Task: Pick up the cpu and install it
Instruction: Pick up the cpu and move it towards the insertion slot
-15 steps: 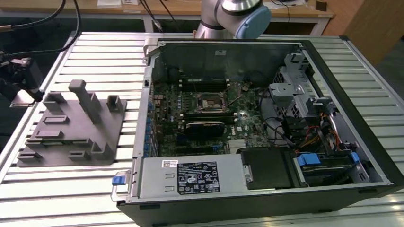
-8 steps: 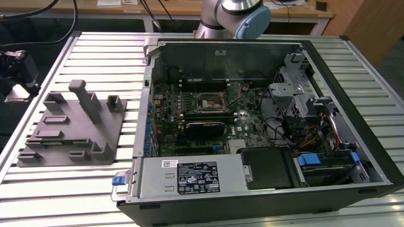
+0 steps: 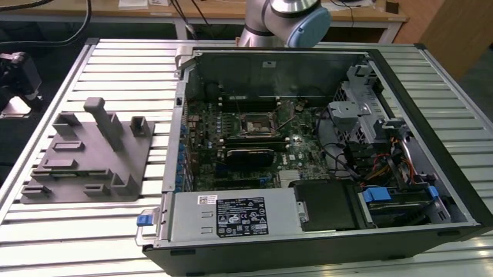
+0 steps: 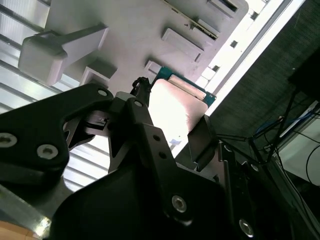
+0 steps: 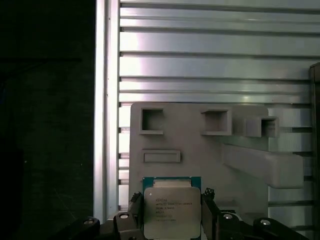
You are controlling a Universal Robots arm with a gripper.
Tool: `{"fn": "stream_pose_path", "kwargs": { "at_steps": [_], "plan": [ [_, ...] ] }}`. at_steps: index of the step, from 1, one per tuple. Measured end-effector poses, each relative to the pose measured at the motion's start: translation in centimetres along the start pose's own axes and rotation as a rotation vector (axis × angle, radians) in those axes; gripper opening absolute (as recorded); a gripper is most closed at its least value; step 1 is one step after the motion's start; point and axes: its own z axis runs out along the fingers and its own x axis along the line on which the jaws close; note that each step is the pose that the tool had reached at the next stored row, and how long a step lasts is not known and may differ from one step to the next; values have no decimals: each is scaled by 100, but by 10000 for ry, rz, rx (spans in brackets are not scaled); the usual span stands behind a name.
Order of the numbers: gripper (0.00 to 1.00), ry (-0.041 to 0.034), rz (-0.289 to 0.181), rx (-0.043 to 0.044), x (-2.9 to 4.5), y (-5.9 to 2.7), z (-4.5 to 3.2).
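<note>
The cpu (image 5: 171, 211) is a small square chip with a silver-grey metal top on a green board. It sits between the two black fingers of my gripper (image 5: 171, 197), which is shut on its opposite edges. In the second wrist view the cpu (image 4: 176, 106) looks pale and the gripper (image 4: 172, 117) clamps it from both sides. Below it lies the grey plastic block (image 5: 200, 150) with slots and posts, and the chip appears raised above it. The motherboard's cpu socket (image 3: 255, 124) lies inside the open computer case (image 3: 431, 190).
The grey block (image 3: 85, 156) rests on the slatted metal table (image 3: 115, 63) at the exterior view's left, beside the case. The arm's base (image 3: 285, 20) stands behind the case. Inside the case are a power supply (image 3: 231, 216), cables and a drive cage (image 3: 362, 115).
</note>
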Motion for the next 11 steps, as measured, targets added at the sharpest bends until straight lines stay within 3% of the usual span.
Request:
{"fn": "stream_pose_path", "kwargs": {
  "at_steps": [11],
  "plan": [
    [55, -23, -1, 0, -12, 12, -206]
  ]
}}
